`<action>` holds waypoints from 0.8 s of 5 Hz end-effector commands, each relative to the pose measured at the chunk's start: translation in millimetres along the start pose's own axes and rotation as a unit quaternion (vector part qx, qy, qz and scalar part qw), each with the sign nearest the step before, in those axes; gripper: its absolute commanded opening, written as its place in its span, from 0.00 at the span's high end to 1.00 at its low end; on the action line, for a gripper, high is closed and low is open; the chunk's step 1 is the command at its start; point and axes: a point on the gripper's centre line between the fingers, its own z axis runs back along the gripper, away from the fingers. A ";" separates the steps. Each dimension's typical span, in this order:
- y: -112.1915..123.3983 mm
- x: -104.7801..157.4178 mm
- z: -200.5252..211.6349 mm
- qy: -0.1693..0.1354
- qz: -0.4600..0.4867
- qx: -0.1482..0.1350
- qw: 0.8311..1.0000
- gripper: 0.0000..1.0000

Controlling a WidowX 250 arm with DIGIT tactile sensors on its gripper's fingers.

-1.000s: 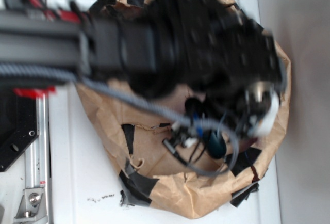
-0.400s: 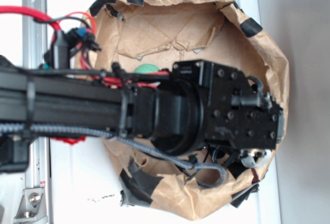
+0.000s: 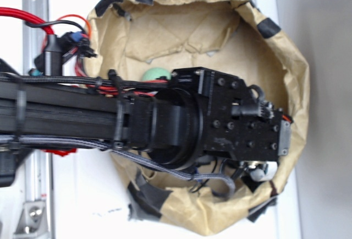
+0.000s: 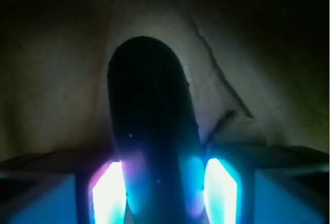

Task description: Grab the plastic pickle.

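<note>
Paper bag (image 3: pixel 275 52) holds green ball (image 3: pixel 155 74); fingers (image 4: pixel 111 190) flank pickle (image 4: pixel 152 131).

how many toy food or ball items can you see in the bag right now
2. The green ball peeks out just above the arm in the paper bag. The plastic pickle sits between the gripper fingers, wrist view only. The arm may hide others.

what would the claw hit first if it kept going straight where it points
The pickle: it already lies between the claw's glowing fingers. Beyond it is likely the paper bag, though depth is unclear.
</note>
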 end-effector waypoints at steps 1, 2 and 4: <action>-3.9 0.8 27.0 -0.048 0.028 0.030 0.998 1.00; -0.3 -29.0 70.6 -0.074 0.152 0.074 0.983 0.55; -2.8 -97.8 122.5 -0.030 0.386 0.103 0.916 1.00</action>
